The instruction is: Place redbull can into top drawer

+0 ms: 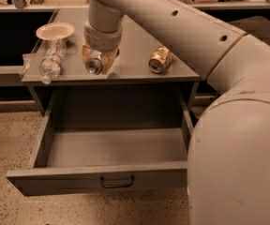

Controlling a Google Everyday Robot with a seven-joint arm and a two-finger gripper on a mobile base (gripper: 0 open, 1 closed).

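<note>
the big pale arm [186, 29] fills the near side of the room and reaches across and down to the tabletop [135, 39], where its hand [97, 63] sits low near the front edge. directly below the hand and out toward me, the top drawer [69, 182] stands pulled well open, its grey inside bare, with the dark wire handle [117, 182] at the middle of its front panel. the speckled floor [13, 144] runs under it. off to the side of the hand away from the arm's bulk, a clear plastic bottle [50, 62] lies on its side, near the hand but apart from it. just beyond that bottle, farther back than the hand, sits a shallow pale bowl [55, 31]. on the hand's other side, about as far off as the bottle, a dented gold can [159, 60] lies tipped over with its end toward me. the redbull can [94, 67] is right in the hand: the two yellowish fingers [86, 54] flank it closely and look pinched onto its sides, and the can is tilted with its silver top facing me, down at the tabletop and not in the drawer.
</note>
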